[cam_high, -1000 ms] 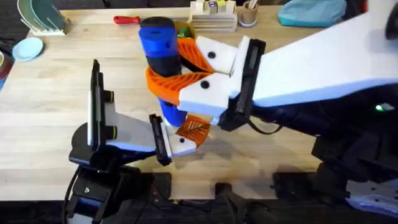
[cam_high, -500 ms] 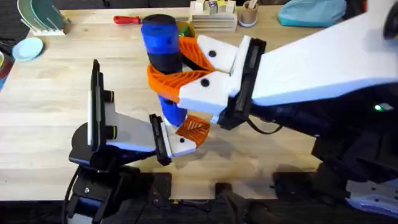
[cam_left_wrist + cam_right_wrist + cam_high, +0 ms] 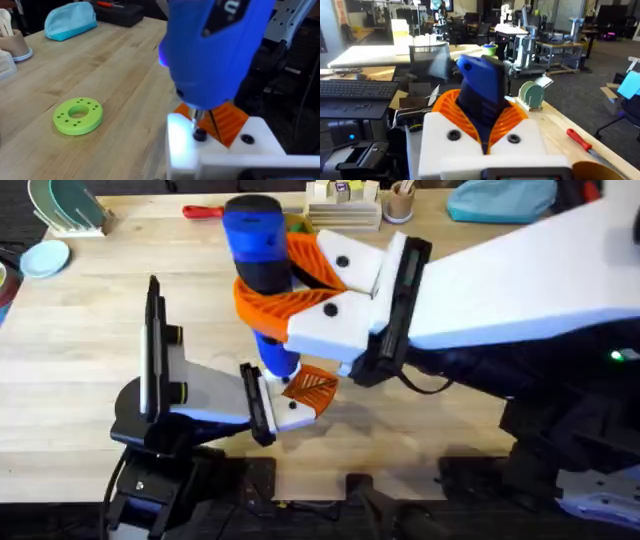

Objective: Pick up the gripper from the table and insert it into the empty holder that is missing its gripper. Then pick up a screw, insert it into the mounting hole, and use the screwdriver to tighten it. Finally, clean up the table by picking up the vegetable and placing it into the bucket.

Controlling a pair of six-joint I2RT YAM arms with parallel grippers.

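My right gripper [image 3: 264,292] is shut on the screwdriver [image 3: 255,240], a thick blue cylinder with a black cap, held upright over the left arm's end. In the left wrist view the screwdriver [image 3: 215,50] has its bit down on a dark screw [image 3: 199,134] in a white holder block [image 3: 220,150]. The orange ribbed gripper [image 3: 226,121] sits in that block. From overhead, my left gripper [image 3: 300,395] is low near the front edge, under the screwdriver. The vegetable is hidden. A tan rounded rim [image 3: 600,169] may be the bucket; I cannot tell.
A green disc with holes [image 3: 78,116] lies on the wood nearby. At the back lie a slim red-handled screwdriver [image 3: 205,212], a wooden box [image 3: 345,212] and a blue pouch [image 3: 500,200]. A dish rack [image 3: 65,205] and a blue bowl [image 3: 45,258] are at the far left.
The right gripper and screwdriver have shifted slightly toward the table's far side. The left arm has stayed in place.
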